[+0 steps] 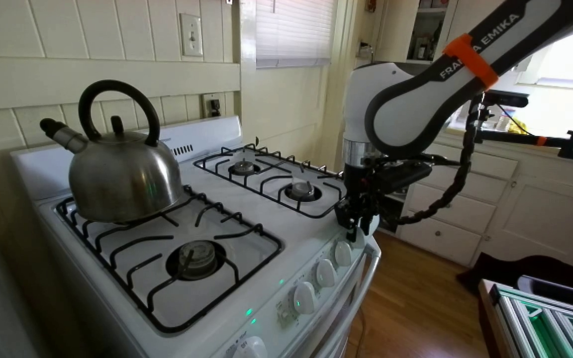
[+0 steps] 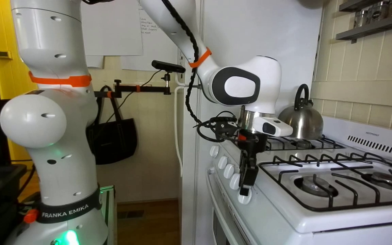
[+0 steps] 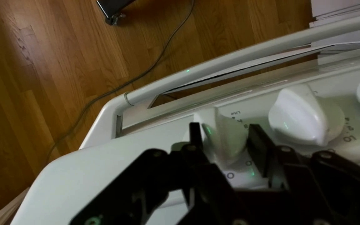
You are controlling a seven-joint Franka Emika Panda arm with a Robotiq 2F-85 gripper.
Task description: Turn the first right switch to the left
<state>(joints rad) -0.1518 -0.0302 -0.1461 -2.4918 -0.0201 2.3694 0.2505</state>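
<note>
In an exterior view, a steel kettle (image 1: 125, 174) sits towards the wall (image 1: 28, 82) on a white stove (image 1: 311, 233), behind a front burner (image 1: 199, 258). The arm (image 1: 416, 114) reaches in from the upper right, and its black gripper (image 1: 357, 231) points down at the far end of a row of white knobs (image 1: 304, 298), partly hiding the right-end knob (image 1: 360, 240).

In an exterior view that takes in the arm's lower links and a hanging black bag (image 2: 119, 141), that knob is the nearest of five, and the gripper covers some of its upper part. From this angle I cannot tell how wide the fingers (image 2: 245, 190) stand.

In the wrist view, the fingers are apart, with the right-end knob between them, near the stove's front corner; one stands on each side of its raised ridge (image 3: 220, 137). Whether either finger touches it, I cannot tell. A neighbouring knob (image 3: 302, 115) sits just beyond the finger on the right of this view. The oven handle (image 3: 239, 58) runs along the stove's front, and past it a dark cable (image 3: 151, 67) crosses the wooden floor (image 3: 58, 62).
</note>
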